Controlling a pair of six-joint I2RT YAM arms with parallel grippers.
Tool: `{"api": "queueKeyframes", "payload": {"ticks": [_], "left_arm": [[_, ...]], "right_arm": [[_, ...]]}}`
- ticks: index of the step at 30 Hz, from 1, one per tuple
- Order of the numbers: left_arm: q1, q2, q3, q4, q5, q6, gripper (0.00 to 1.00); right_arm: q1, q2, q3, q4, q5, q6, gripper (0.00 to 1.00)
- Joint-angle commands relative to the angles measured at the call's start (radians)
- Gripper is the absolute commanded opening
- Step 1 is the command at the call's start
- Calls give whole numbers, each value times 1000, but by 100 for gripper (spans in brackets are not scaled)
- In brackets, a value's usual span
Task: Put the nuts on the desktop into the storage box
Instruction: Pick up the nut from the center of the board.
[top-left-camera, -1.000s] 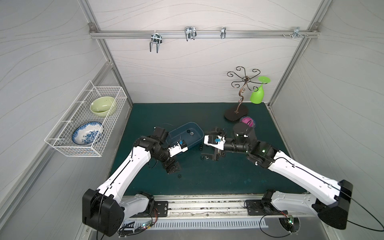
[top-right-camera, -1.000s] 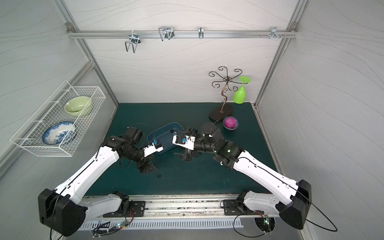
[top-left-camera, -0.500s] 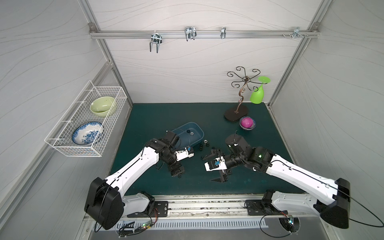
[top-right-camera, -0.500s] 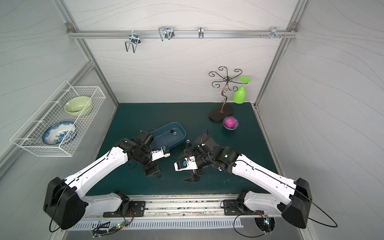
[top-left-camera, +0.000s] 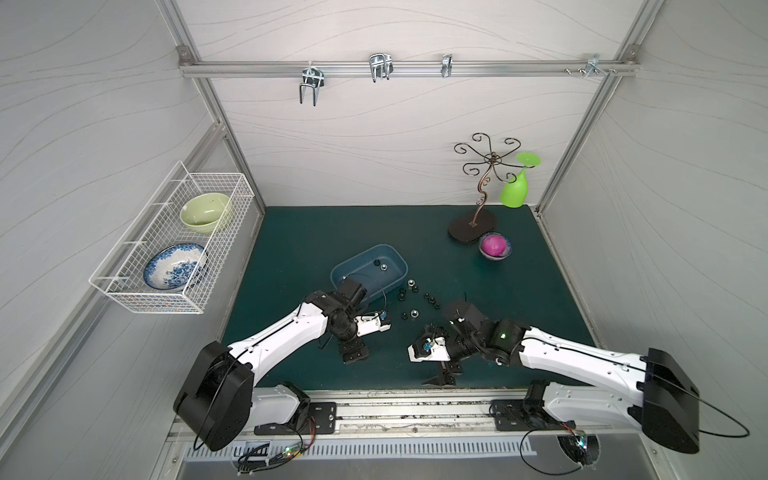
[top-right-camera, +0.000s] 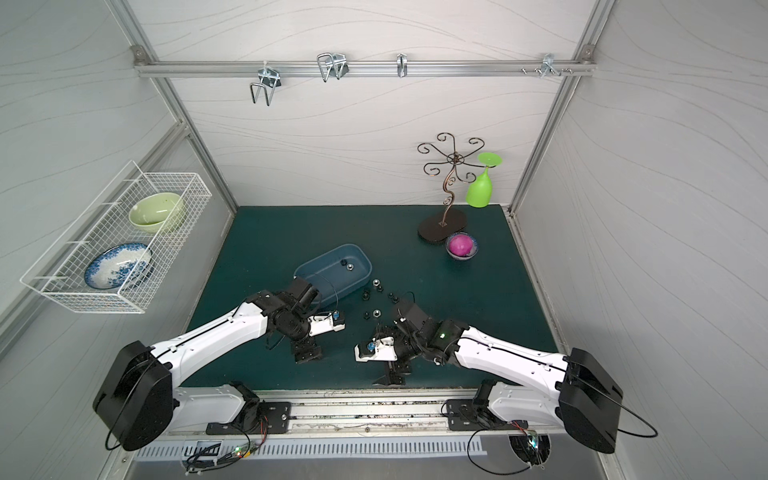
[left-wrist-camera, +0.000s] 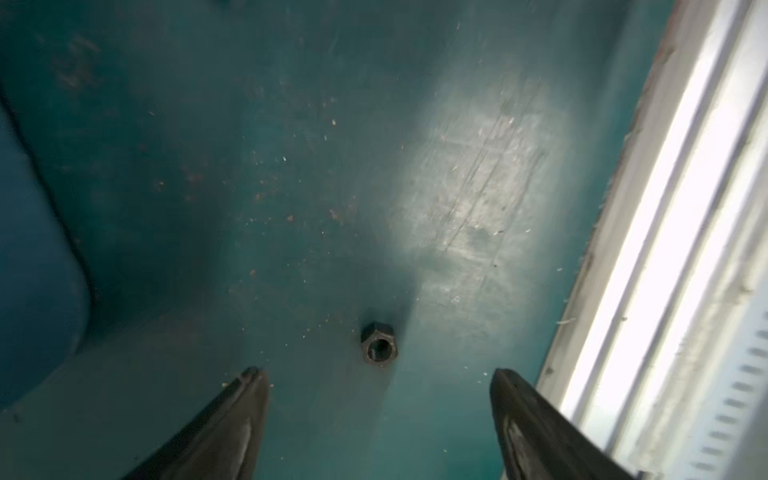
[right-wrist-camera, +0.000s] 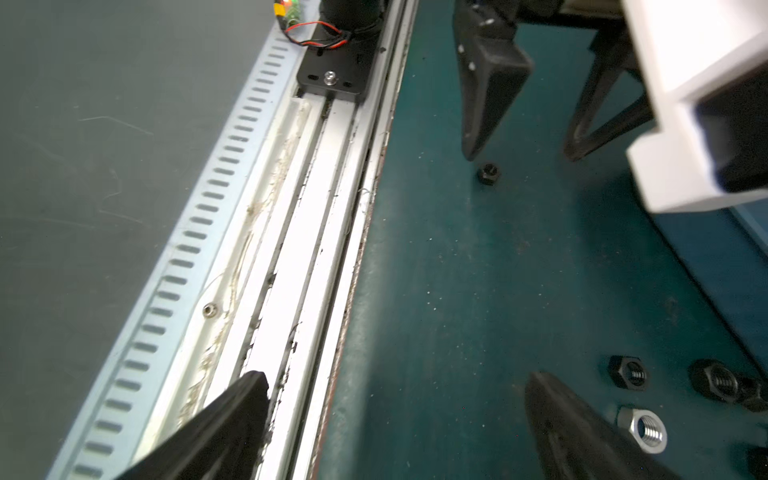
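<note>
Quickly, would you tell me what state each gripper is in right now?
Left gripper: open, empty, a black nut just ahead.
Right gripper: open, empty.

This is a robotics lab test cell. A teal desk (top-left-camera: 291, 232) is boxed in by white panels (top-left-camera: 374, 145) on aluminium framing (top-left-camera: 228, 139), with a hook rail (top-left-camera: 407, 68) high behind the desk. A left arm (top-left-camera: 282, 336) and a right arm (top-left-camera: 582, 357) are bolted to a metal track (top-left-camera: 395, 409) along the desk's front edge.

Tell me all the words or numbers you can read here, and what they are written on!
None: no word, number or sign can be read anywhere.
Too small to read: a black-and-white striped label at the very front of the rig.
The storage box shows no writing.
</note>
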Motion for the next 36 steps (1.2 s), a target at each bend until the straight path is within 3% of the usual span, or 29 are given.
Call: {"api": "queueKeyframes", "payload": {"ticks": [1,6,10,15,20,27,36], "left_arm": [[-16,22,-39,94,-79,47,87],[-17,53,-67,144,-68,46,85],[-16,83,-77,163,-75,48,72],[-17,106,-75,136,-23,53,63],[-19,147,-60,123,-57,56,55],[-18,220,-34,99,-68,57,26],[-19,201,-30,83,-96,63,24]], "right_arm": [[11,6,-47,170,52,65,99],[13,52,-73,238,86,101,99],[15,89,-79,265,100,161,99],[15,99,-87,246,72,180,99],[15,107,-72,227,90,182,99],[15,132,-31,159,105,203,99],[13,136,-17,139,115,201,99]]}}
